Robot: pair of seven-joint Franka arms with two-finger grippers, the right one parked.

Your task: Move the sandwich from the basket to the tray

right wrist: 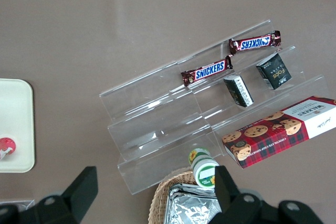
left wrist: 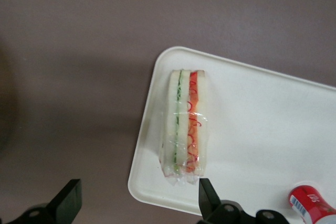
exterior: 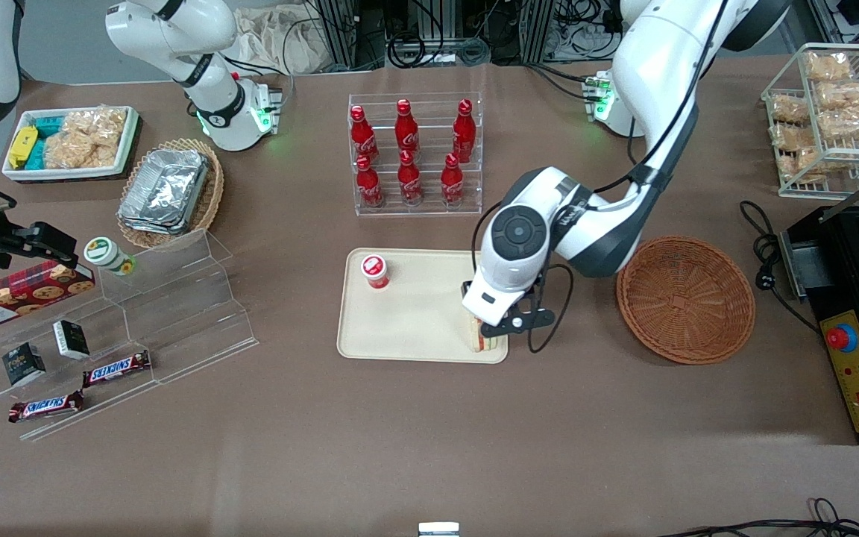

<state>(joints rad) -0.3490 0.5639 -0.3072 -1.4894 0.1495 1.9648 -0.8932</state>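
The sandwich [exterior: 480,340] [left wrist: 185,124] is a wrapped wedge of white bread with a green and red filling stripe. It rests on the beige tray [exterior: 422,313] [left wrist: 262,124], in the corner nearest the front camera and the basket. My left gripper [exterior: 495,327] [left wrist: 137,203] hangs well above it, open, with its fingers spread wider than the sandwich and not touching it. Both black fingertips are well above the sandwich's wrapper. The reddish-brown wicker basket [exterior: 687,300] stands beside the tray toward the working arm's end, with nothing in it.
A small red-lidded cup [exterior: 375,270] [left wrist: 310,203] stands on the tray. A clear rack of red bottles [exterior: 414,153] stands farther back. Clear acrylic steps [exterior: 168,313] with snack bars lie toward the parked arm's end. A black appliance [exterior: 858,313] and a wire rack [exterior: 832,112] sit toward the working arm's end.
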